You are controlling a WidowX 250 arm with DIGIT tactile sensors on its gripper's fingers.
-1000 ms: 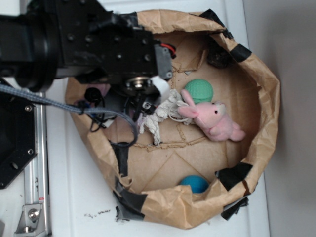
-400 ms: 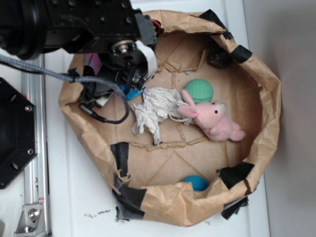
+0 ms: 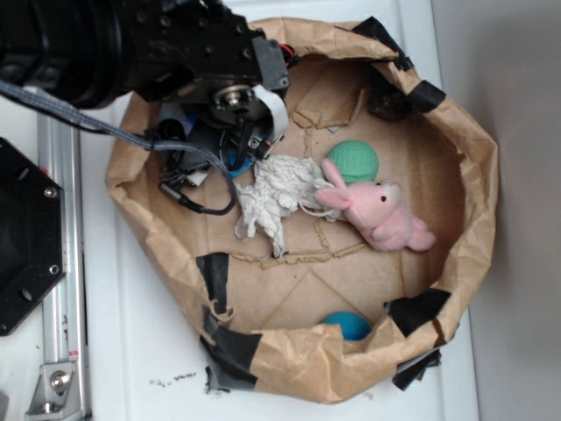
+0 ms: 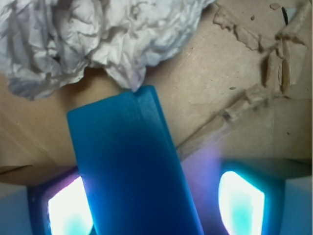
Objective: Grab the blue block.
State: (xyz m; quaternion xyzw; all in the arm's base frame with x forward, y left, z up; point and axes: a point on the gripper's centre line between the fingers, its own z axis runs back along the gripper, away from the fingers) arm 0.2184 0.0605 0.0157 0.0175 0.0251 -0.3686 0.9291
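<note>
The blue block [image 4: 132,166] lies on the brown paper floor of the paper-lined basket [image 3: 478,175], near its upper-left wall, with its far end touching the crumpled white paper [image 4: 83,39]. In the wrist view the block runs between the two glowing fingertips [image 4: 68,208] of the tool [image 4: 151,205] — one on each side, the left one just beside the slab, the right one well apart from it. The tool is spread, not pinching anything; whether the left finger actually touches the block is hard to tell through the glare.

From outside, the black arm [image 3: 131,44] covers the basket's upper-left part, and only a sliver of blue shows under it. The green ball [image 3: 353,161] and pink bunny toy [image 3: 377,213] sit right of the white paper, the bunny touching both. A small blue ball [image 3: 346,324] rests at the basket's lower wall.
</note>
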